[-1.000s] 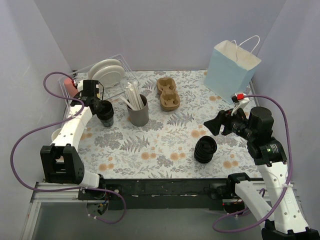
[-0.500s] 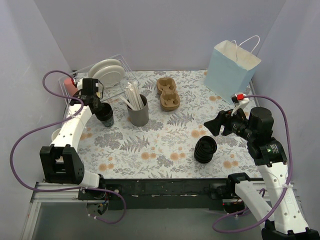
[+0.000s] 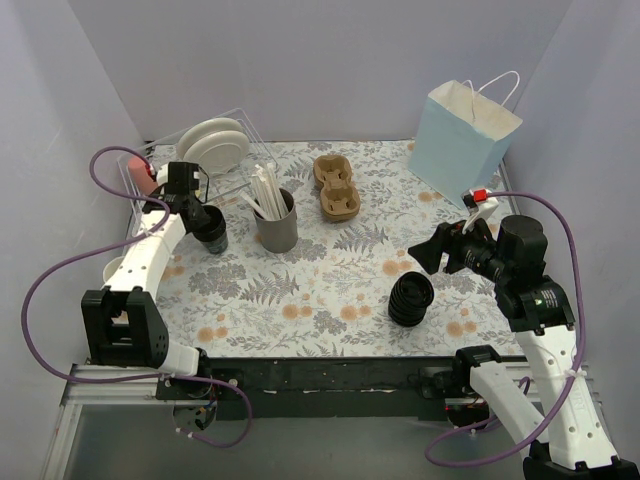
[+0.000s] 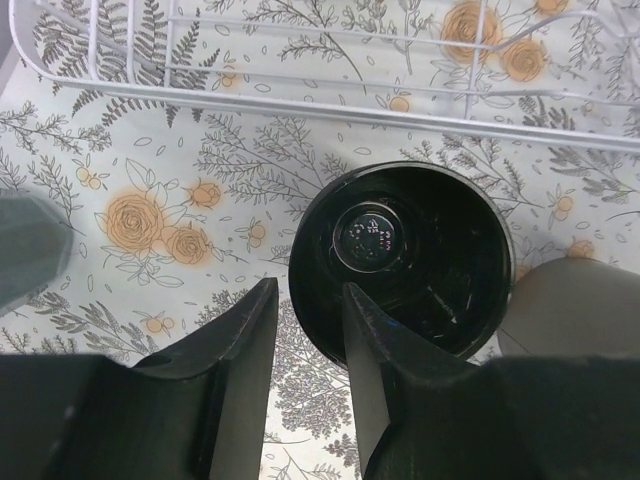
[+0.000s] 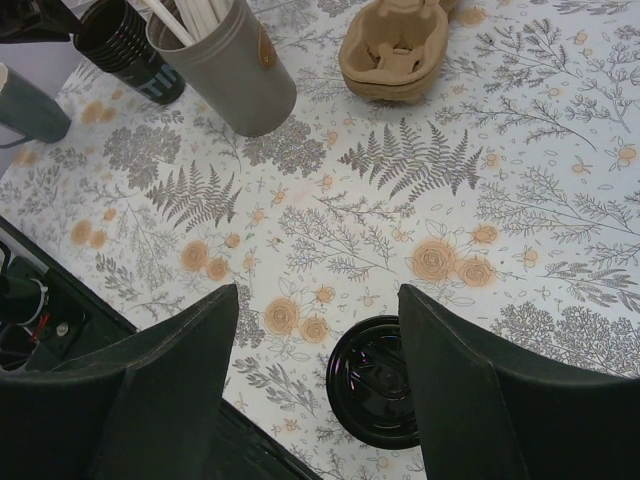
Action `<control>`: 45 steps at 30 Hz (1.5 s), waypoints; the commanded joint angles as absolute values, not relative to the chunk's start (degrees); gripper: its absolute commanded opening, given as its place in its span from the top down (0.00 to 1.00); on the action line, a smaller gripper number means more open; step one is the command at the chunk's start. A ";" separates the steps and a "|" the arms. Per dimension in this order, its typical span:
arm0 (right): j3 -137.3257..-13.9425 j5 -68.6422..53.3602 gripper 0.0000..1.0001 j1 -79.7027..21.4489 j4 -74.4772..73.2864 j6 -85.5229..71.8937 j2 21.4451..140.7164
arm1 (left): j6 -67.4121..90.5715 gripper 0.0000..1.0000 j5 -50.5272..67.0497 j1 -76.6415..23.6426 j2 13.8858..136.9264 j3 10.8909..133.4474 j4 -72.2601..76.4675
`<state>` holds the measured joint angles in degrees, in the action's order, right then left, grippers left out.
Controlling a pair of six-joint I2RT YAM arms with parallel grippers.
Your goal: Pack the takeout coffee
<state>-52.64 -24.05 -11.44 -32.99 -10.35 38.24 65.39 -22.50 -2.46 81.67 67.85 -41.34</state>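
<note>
Fern-and-rose cloth (image 3: 320, 290) covers the table between pale lilac walls. At the upper left of the overhead view the left gripper (image 4: 308, 290) hangs over a lidless black cup (image 4: 400, 260), jaws slightly apart, the cup's rim showing in the gap. Toward the lower right the right gripper (image 5: 315, 295) gapes wide above a stack of black lids (image 3: 410, 298). I see no lidded takeout coffee.

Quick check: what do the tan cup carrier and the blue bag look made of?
The cup carrier looks like moulded paper pulp: matte tan, soft pressed wells. The bag is probably paper: matte pale blue, crisp folds, white cord handles.
</note>
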 commanded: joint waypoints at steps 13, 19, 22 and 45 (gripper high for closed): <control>-54.67 -23.73 0.27 -11.60 -32.08 -9.49 38.14 | 64.69 0.81 -23.56 -2.28 82.18 67.67 -40.17; -54.93 -23.82 0.27 -11.69 -32.08 -9.49 38.67 | 64.51 0.89 -22.94 -2.28 82.97 68.64 -40.69; -54.84 -23.73 0.27 -11.78 -31.99 -9.58 38.85 | 64.34 0.94 -22.85 -2.29 83.14 68.90 -40.96; -54.49 -23.91 0.27 -11.69 -32.08 -9.58 38.67 | 64.07 0.97 -22.41 -2.28 83.15 69.52 -41.84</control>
<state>-52.71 -23.94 -11.44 -33.10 -10.28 39.24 64.51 -22.68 -2.46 83.92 69.08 -42.00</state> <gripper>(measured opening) 0.731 0.054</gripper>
